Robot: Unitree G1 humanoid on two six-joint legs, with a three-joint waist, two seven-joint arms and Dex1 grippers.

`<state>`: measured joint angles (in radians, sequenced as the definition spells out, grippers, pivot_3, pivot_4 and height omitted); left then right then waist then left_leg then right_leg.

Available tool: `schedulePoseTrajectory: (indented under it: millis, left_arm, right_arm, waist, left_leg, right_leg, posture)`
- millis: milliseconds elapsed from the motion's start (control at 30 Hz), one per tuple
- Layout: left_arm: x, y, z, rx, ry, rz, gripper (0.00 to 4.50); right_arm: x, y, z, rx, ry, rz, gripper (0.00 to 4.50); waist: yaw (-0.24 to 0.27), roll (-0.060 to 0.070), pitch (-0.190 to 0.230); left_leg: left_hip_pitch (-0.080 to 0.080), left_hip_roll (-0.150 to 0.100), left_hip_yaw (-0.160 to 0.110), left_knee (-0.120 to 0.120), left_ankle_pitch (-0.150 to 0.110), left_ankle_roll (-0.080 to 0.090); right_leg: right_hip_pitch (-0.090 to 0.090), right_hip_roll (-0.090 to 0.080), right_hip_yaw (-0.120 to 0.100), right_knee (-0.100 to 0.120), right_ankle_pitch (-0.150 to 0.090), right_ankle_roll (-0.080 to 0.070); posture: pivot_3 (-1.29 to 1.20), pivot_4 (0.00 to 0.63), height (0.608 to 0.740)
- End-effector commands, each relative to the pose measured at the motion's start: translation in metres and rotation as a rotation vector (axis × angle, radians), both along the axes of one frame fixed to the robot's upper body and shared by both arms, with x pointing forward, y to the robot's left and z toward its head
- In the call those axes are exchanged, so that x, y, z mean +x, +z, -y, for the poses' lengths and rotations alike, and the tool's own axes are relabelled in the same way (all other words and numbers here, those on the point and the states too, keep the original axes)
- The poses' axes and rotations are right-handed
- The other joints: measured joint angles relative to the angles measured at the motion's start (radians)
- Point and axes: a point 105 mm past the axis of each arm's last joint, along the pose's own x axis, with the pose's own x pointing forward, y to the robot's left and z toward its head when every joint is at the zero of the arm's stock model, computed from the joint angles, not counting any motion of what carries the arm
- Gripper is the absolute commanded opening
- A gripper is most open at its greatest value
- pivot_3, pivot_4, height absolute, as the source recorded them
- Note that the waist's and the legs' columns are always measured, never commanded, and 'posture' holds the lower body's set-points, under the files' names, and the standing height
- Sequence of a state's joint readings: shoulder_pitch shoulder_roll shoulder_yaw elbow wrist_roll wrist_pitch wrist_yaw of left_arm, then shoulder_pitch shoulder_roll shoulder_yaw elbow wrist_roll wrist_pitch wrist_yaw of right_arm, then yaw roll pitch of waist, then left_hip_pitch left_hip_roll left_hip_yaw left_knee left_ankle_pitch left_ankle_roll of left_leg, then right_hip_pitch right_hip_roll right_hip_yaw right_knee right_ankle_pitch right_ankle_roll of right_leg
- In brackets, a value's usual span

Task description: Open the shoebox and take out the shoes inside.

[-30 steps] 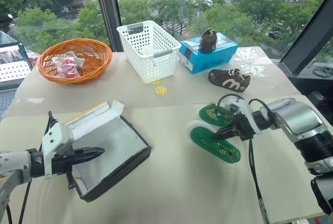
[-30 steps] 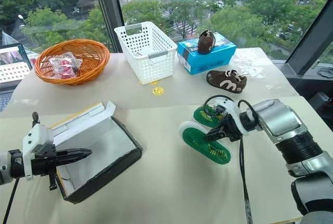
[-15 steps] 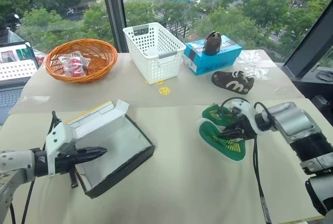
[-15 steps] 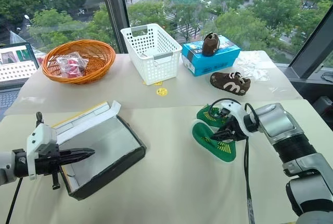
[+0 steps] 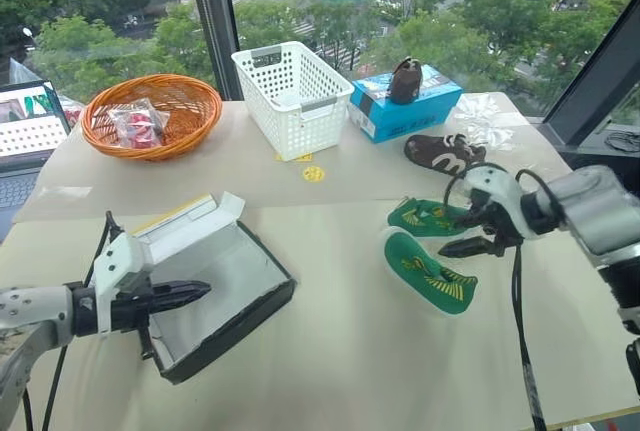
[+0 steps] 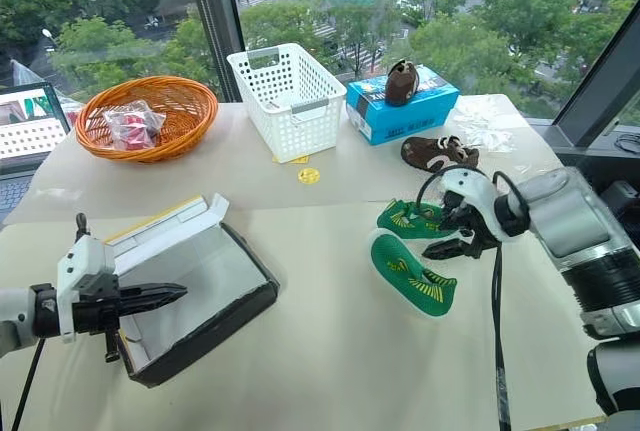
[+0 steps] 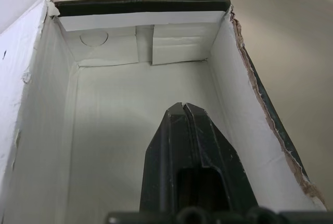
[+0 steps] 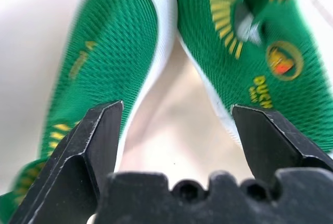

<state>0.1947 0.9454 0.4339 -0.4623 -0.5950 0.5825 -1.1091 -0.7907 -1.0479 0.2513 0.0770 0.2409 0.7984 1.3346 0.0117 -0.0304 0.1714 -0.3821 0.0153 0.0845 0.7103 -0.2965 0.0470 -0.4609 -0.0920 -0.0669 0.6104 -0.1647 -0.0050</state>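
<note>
hovering spread over the shoes [image 5: 428,256] — right gripper [image 5: 478,231]; left gripper [image 5: 190,294] pressed together.

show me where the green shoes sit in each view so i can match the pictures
Left eye view: the green shoes lie right of centre on the table, beside the open right pincer.
Right eye view: same pair, right of centre, outside the shoebox.
Left wrist view: not in it; the box's pale lining and the shut left pincer.
Right wrist view: both shoes side by side past the open fingers.
Shared landmark: the right pincer next to the shoes.
</note>
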Motion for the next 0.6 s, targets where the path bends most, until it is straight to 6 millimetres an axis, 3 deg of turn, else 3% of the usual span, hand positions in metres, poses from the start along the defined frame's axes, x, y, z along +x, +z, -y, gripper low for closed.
schedulePoseTrajectory:
  millis: [33,167,300,400,500,600]
  left_arm:
    - [0.004,0.008,-0.001,-0.013,0.022,0.059,0.00]
    - [0.023,0.024,-0.014,-0.093,0.171,0.197,0.00]
    - [0.045,0.060,-0.046,-0.262,0.437,0.373,0.00]
    - [0.052,0.071,-0.077,-0.318,0.640,0.466,0.00]
    - [0.055,0.059,-0.126,-0.265,0.914,0.506,0.00]
    - [0.055,0.042,-0.160,-0.233,1.099,0.502,0.00]
  right_arm:
    - [-0.021,0.070,-0.030,0.221,0.137,0.180,4.00]
    - [-0.040,0.094,-0.059,0.365,0.171,0.382,4.00]
    - [-0.022,0.101,-0.047,0.474,-0.160,0.589,4.00]
    - [-0.010,0.086,-0.012,0.422,-0.441,0.691,4.00]
    - [-0.009,0.065,0.054,0.274,-0.751,0.789,4.00]
    - [-0.018,0.047,0.099,0.152,-0.917,0.841,4.00]
  waist:
    - [-0.002,0.001,0.000]
    - [0.000,0.000,0.000]
    - [0.003,-0.001,-0.001]
    - [0.009,-0.002,-0.001]
    - [0.011,-0.002,-0.001]
    - [0.013,-0.003,-0.002]
  left_leg:
    - [0.000,0.000,0.000,0.000,0.000,0.000]
    - [0.001,0.002,-0.001,0.000,-0.001,-0.001]
    - [0.000,0.001,-0.002,0.001,0.000,-0.002]
    - [-0.002,0.000,-0.002,0.005,0.000,-0.001]
    - [-0.002,-0.002,0.000,0.005,0.003,-0.005]
    - [-0.002,-0.003,0.000,0.004,0.002,-0.005]
  right_leg:
    - [0.000,0.000,0.000,0.000,0.000,0.000]
    - [0.000,0.001,0.000,0.000,0.001,-0.002]
    - [0.002,0.000,-0.001,0.001,0.004,-0.004]
    - [0.002,-0.001,-0.001,0.001,0.007,-0.003]
    - [0.002,-0.003,0.000,0.000,0.007,-0.002]
    - [0.002,-0.002,0.000,-0.001,0.007,-0.001]
  posture:
    - [0.00,0.150,0.731]
    - [0.00,0.150,0.731]
    - [0.00,0.150,0.731]
    - [0.00,0.150,0.731]
    - [0.00,0.150,0.731]
    - [0.00,0.150,0.731]
